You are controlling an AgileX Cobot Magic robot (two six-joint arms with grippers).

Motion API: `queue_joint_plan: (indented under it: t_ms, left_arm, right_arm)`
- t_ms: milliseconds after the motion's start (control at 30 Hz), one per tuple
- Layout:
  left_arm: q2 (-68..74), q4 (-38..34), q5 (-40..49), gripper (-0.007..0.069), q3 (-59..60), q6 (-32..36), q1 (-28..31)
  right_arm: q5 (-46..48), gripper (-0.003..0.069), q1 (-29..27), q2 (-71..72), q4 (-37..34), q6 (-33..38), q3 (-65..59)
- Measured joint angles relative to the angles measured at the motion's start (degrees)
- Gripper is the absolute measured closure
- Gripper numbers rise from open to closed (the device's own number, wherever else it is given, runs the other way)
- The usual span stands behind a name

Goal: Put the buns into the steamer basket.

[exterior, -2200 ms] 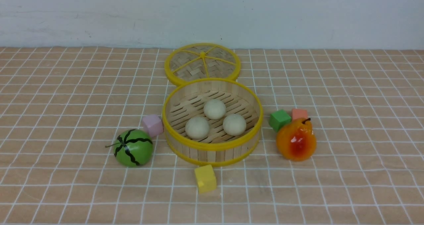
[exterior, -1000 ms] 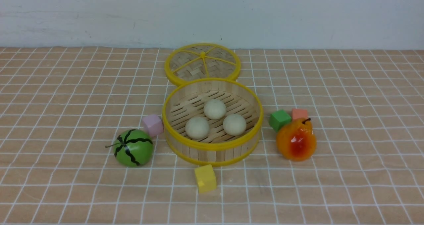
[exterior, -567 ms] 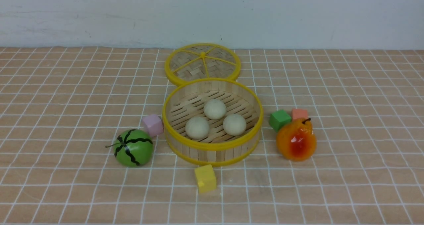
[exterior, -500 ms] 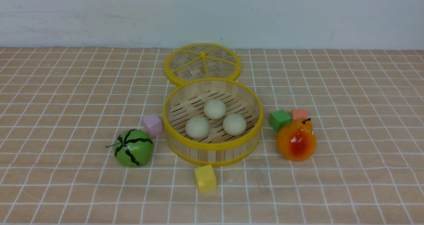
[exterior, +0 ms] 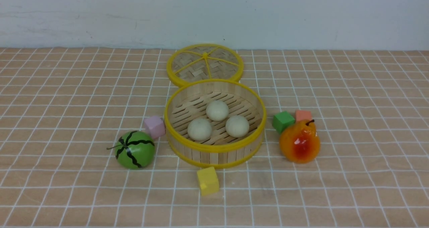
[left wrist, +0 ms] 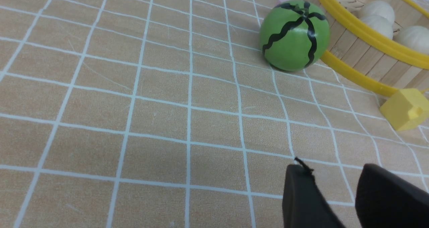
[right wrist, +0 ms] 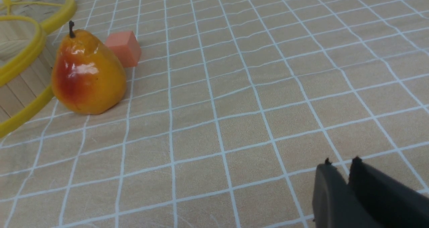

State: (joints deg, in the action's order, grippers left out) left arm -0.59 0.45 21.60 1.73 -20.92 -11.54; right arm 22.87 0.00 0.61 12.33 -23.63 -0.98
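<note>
Buns point(exterior: 217, 110) are sitting inside the steamer basket point(exterior: 214, 149), on its slatted floor, and the front view is showing me each of them whole, while the left wrist view is catching them only partly, over the yellow rim. From the front I am seeing neither arm; the left fingers point(left wrist: 330, 184) are appearing only in the left wrist view, standing released with a gap between them and grasping nothing. The right fingers point(right wrist: 342, 167) are showing only in the right wrist view, holding close together, a narrow gap between their tips, also empty. The purple block point(exterior: 155, 127) is showing plainly from the front, beside the watermelon point(exterior: 135, 150), but in the left wrist view it is mostly hiding behind that fruit. The green block point(exterior: 283, 122) is standing out from the front near the pear point(exterior: 300, 142), yet the right wrist view is showing just the pink block point(exterior: 303, 116) by the pear. Counting up, I am finding three buns, one basket, one woven lid point(exterior: 205, 65) lying behind it, one watermelon, one pear and four blocks on the tabletop point(exterior: 368, 187), the yellow block point(exterior: 208, 181) resting in front of the basket.
</note>
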Motion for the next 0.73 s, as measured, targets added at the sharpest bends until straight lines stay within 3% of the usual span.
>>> queue_joint_plan:
  t_ms: [733]
  left_arm:
    - [0.00,0.00,0.00,0.0386,0.00,0.00,0.00]
  right_arm:
    - [-0.03,0.0543,0.00,0.00,0.00,0.00,0.00]
